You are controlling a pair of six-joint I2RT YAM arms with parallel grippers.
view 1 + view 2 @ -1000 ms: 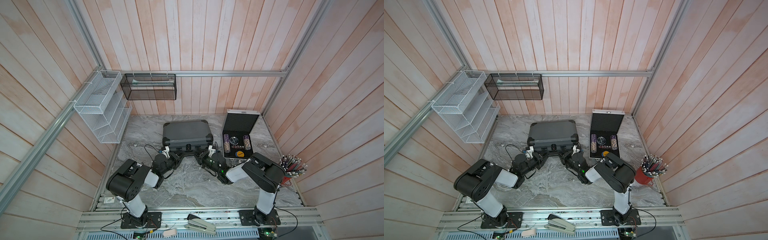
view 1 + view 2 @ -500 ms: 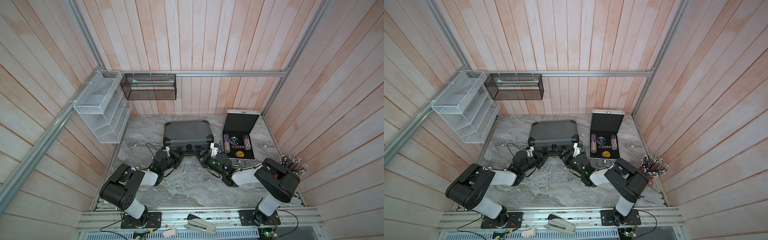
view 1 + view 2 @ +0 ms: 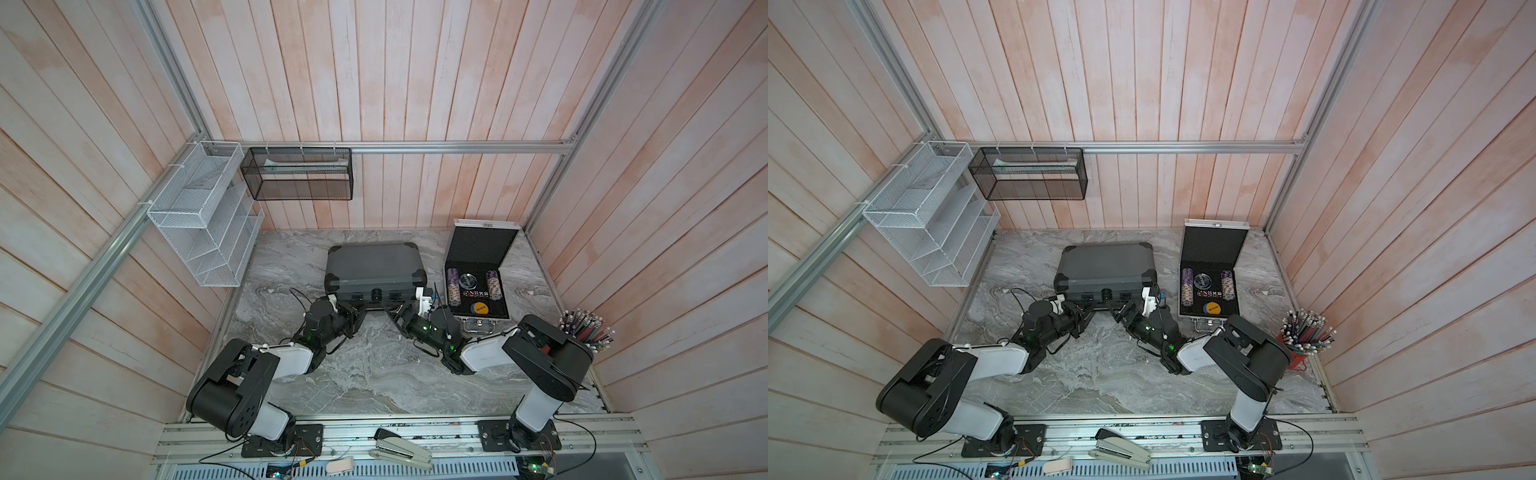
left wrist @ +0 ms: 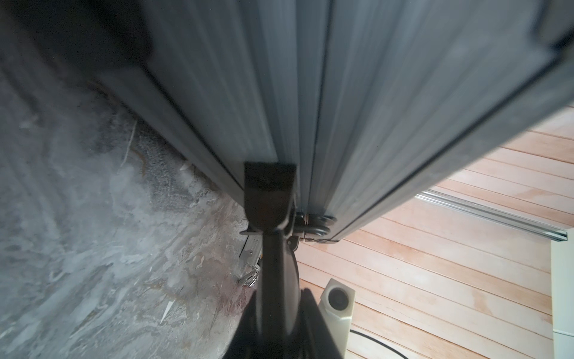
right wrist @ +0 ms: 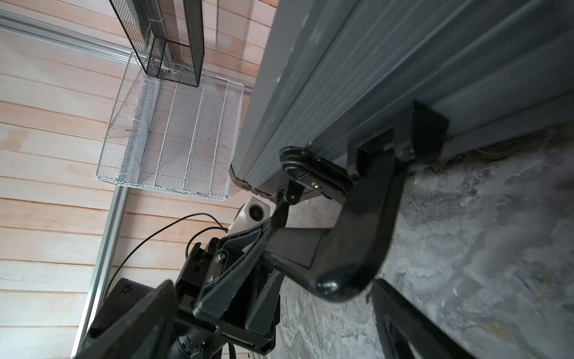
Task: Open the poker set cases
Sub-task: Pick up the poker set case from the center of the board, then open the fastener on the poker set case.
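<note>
Left gripper (image 3: 356,309) pinched shut at the front seam of the grey case (image 3: 374,266), lid down on the counter (image 3: 374,374). Right gripper (image 3: 400,311) just sprang wide, empty, by the handle (image 5: 341,248); that side likely unlatched. Silver case (image 3: 480,245) stands open.

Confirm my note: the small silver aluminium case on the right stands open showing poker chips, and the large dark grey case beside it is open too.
Wrong on one count: the large dark grey case with black corner caps lies shut, lid flat, in both top views. The small silver aluminium case does stand open, poker chips showing.
</note>
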